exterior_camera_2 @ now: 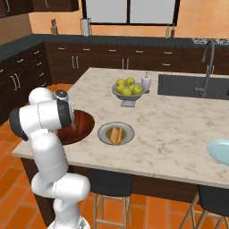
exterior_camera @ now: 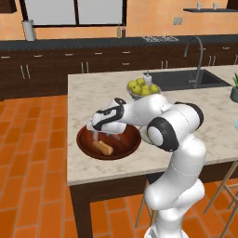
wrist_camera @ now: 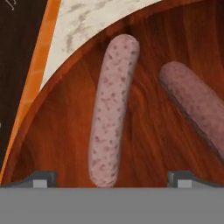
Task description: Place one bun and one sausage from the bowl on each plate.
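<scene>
- Bowl [exterior_camera: 88, 148]: dark red-brown wood, near the left front edge of the marble desk [exterior_camera: 195, 139], beneath the robot's hand.
- Sausages: a paler one [wrist_camera: 111, 109] lies lengthwise between the fingers [wrist_camera: 41, 178]; a darker one [wrist_camera: 197, 105] rests apart on the same wooden floor.
- Bun, tan-brown [exterior_camera: 103, 148]: lies in the bowl, beside the hand.
- Bun, orange-yellow [exterior_camera_2: 116, 135]: on the grey plate [exterior_camera_2: 103, 129], just right of the bowl.
- Pale blue plate [exterior_camera_2: 220, 152]: well apart, at the desk's right edge.
- Fingers: spread wide, gripping nothing, low over the paler sausage.
- Fruit bowl [exterior_camera_2: 127, 95]: grey, footed, holding yellow-green apples, mid-desk.
</scene>
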